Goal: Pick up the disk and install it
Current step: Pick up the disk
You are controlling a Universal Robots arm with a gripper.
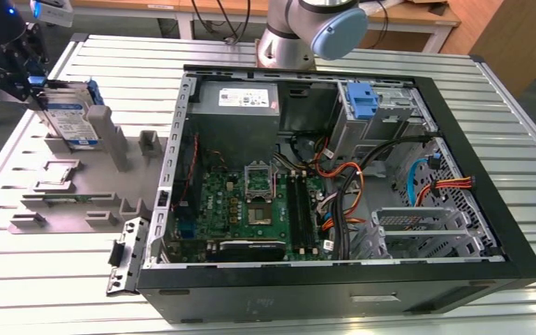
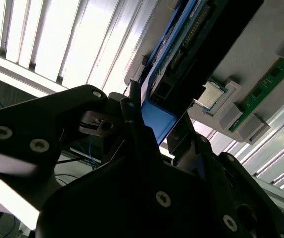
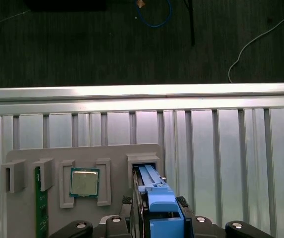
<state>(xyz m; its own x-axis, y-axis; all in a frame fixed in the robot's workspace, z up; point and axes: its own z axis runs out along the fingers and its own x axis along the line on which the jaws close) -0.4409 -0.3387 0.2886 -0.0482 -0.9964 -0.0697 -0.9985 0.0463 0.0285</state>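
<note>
A: Starting from the disk [image 1: 70, 117]. Sitting where?

B: Stood on edge in the end slot of the grey holder [image 1: 63, 202], on the exterior view's left. Well apart from the open computer case [image 1: 515, 209]. Seen edge-on in the first wrist view, with the blue bracket toward the camera and the far end down in the slot.

A: And the gripper [image 3: 154, 202]?

B: Astride it. Closed against both flat sides, to judge by both wrist views, so clamped on the disk and on nothing else.

A: Which step, then?

B: The picking up, and only its early part. Gripped, but not yet out of the slot by the look of it. No start on the installing.

A: Calling for what next?

B: Most likely a straight pull along the line of the slot. Worth keeping the bracket off the holder's walls, and away from the processor chip [image 3: 85, 182] and green memory stick [image 3: 41, 208] parked in the pockets alongside. Best without twisting while partly seated.

A: Any writing worth noting?

B: A white-and-blue label on the disk's broad face, in the exterior view. Another white label on the grey power supply box [image 1: 240, 98] inside the case. Unable to make out print on either, nor the markings on the chip's lid.
</note>
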